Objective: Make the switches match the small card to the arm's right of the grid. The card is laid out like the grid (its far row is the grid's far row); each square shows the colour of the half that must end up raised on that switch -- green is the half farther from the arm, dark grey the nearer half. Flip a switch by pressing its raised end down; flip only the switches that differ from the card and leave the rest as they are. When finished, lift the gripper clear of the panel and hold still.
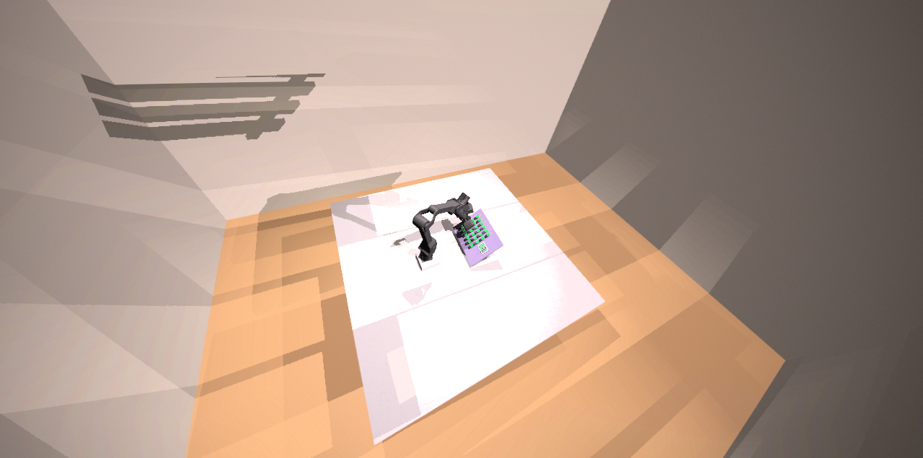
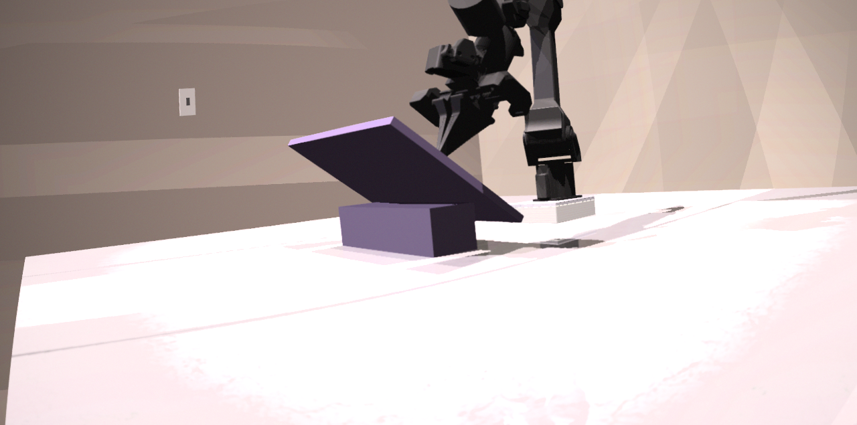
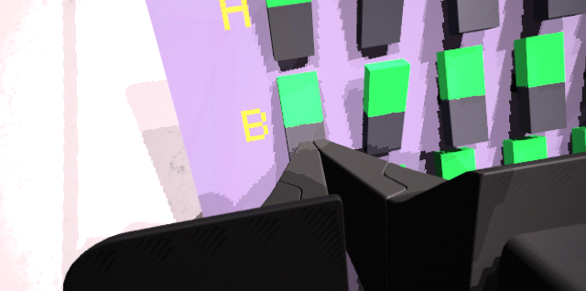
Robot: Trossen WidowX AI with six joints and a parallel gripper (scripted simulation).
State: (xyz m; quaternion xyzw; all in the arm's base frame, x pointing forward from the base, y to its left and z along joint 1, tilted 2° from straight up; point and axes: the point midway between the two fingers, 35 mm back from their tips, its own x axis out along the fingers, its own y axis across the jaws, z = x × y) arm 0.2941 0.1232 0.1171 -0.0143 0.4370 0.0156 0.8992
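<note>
The gripper [image 1: 469, 226] [image 2: 442, 151] [image 3: 312, 154] has its fingers pressed together with nothing between them, a blunt prod rather than a pinch. In the wrist view its tips cover the 6 o'clock end of the first switch in row B [image 3: 300, 99]; whether they touch it, I cannot tell. That switch sits at 3 o'clock from the yellow letter B [image 3: 255, 124], on the tilted purple panel [image 1: 493, 246] [image 2: 383, 164] [image 3: 206, 145].

It should handle as a small, stiff rocker, light to tip, its flat face perhaps slippery under a slanting push. No grasp is needed — press squarely near the outer edge of the raised half, away from the pivot. The card [image 1: 483, 248], at 6 o'clock from the grid in the top view, is too small to read surely.
</note>
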